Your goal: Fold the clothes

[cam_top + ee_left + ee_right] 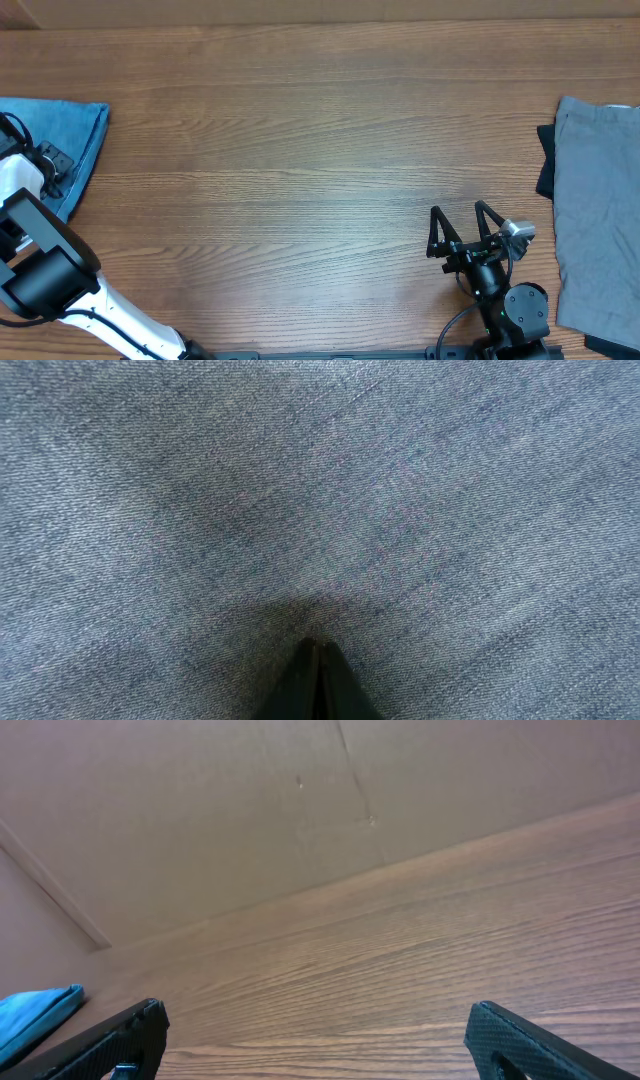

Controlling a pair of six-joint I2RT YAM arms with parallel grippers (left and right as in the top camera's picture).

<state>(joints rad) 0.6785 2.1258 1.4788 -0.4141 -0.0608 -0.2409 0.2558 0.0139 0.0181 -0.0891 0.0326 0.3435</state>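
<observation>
Across the wide wooden table point(300, 150) I see bare boards in the middle and cloth at both ends. At the right edge lies a grey garment point(600, 220), cut off by the frame, with a dark cloth point(545, 165) showing beside its left side; I cannot tell what either piece is. At the far left edge lie the light blue jeans point(75, 140), only 1 corner of them in view from above. My left arm point(45, 265) reaches over them and covers part of the denim. The left gripper point(315, 685) is closed, its 2 fingers pressed together with their tips against the denim, which fills the whole wrist view. Whether a fold is pinched between them I cannot tell. The right gripper point(457, 208) stands near the front edge, jaws spread wide, holding nothing and touching no cloth, well apart from the grey garment.
</observation>
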